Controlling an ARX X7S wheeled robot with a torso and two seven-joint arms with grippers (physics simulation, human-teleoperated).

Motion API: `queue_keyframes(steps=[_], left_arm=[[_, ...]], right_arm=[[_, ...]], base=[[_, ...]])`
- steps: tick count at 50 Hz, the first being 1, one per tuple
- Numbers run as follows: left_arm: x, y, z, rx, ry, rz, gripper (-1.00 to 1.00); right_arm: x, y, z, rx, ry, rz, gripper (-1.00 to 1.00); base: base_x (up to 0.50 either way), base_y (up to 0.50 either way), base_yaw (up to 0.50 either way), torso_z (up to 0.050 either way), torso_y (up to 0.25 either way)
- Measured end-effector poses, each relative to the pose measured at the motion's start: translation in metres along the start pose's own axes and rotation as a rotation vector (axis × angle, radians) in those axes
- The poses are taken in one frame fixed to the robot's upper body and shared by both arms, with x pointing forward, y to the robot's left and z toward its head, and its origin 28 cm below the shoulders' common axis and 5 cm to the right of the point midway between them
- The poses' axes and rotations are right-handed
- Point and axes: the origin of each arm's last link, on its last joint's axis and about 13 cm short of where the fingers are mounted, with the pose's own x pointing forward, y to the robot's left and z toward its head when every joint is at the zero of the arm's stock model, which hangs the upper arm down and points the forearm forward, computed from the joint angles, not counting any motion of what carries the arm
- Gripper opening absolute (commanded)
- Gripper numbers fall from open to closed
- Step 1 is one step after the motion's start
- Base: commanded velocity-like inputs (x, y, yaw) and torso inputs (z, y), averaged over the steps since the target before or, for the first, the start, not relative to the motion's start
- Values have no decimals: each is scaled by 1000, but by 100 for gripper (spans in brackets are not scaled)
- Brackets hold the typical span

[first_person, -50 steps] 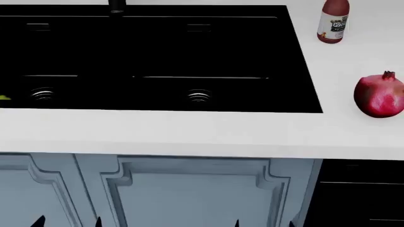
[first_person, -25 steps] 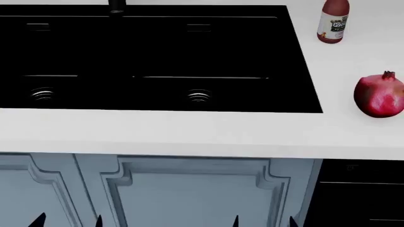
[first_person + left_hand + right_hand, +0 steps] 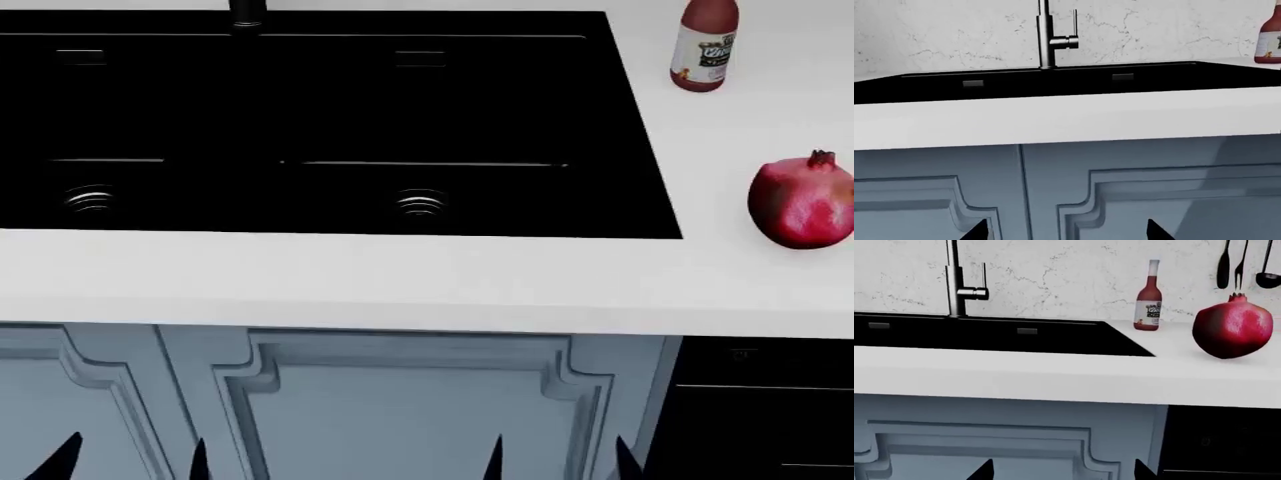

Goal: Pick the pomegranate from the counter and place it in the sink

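Observation:
The pomegranate, round and glossy red with a dark crown, rests on the white counter to the right of the black double-basin sink. In the right wrist view the pomegranate sits on the counter past the sink. Both grippers hang low in front of the cabinet, well below the counter edge. My left gripper is open and holds nothing. My right gripper is also open and holds nothing, down and to the left of the fruit.
A red sauce bottle stands at the back of the counter beyond the pomegranate. A faucet rises behind the sink. Dark utensils hang on the marble wall. Blue-grey cabinet doors and a dark front lie under the counter.
The fingertips of both grippers have risen slightly into the bottom of the head view. The pomegranate and bottle have not moved.

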Motion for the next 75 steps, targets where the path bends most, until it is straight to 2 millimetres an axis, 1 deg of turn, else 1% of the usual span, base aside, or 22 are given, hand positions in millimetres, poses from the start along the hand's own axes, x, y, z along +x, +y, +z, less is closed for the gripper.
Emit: queue_keyframes(steps=[15, 26, 42, 62, 69, 75], left_arm=[[4, 4, 25, -1, 18, 36, 100], [6, 6, 42, -25, 13, 20, 100], [15, 14, 56, 15, -17, 47, 100], [31, 23, 70, 31, -30, 87, 100], [38, 27, 78, 35, -30, 91, 100], [54, 35, 103, 67, -82, 97, 100]], right_arm=[[0, -1, 25, 2, -50, 1, 100], [4, -3, 46, 15, -61, -47, 100], [10, -7, 67, -3, -57, -96, 100], [20, -12, 85, -14, -68, -84, 100], [24, -15, 93, -22, -71, -78, 100], [38, -19, 115, -43, -100, -56, 100]], base=[[0, 0, 0, 0, 0], [0, 0, 0, 0, 0], [0, 0, 0, 0, 0], [0, 0, 0, 0, 0], [0, 0, 0, 0, 0], [0, 0, 0, 0, 0]])
